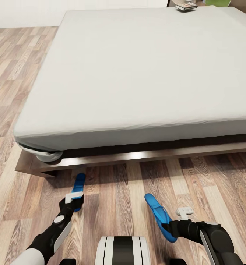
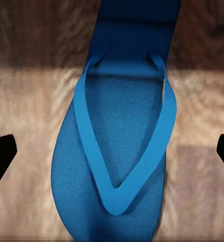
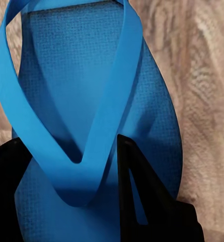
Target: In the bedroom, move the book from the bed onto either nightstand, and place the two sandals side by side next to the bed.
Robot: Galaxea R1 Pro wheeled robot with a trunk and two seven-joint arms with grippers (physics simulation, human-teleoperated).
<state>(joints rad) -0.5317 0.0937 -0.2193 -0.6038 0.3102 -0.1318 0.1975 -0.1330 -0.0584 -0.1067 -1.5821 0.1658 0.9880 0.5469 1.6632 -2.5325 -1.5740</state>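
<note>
The off-white bed (image 1: 137,70) takes up most of the head view. A small book (image 1: 186,6) lies at its far edge, by a dark wooden corner; whether it rests on the nightstand I cannot tell. One blue sandal (image 1: 79,183) (image 2: 117,151) lies flat on the floor by the bed frame. My left gripper (image 1: 74,200) (image 2: 112,151) hovers over it, open, with its fingers wide on either side. The other blue sandal (image 1: 158,215) (image 3: 91,85) is about flat, sole down. My right gripper (image 1: 168,227) (image 3: 74,156) is shut on it at the strap.
The low dark wood bed frame (image 1: 137,156) runs just ahead of both sandals, and its corner (image 1: 27,167) juts out at the left. Wood plank floor (image 1: 119,198) lies between the two sandals. My base (image 1: 122,250) sits at the bottom centre.
</note>
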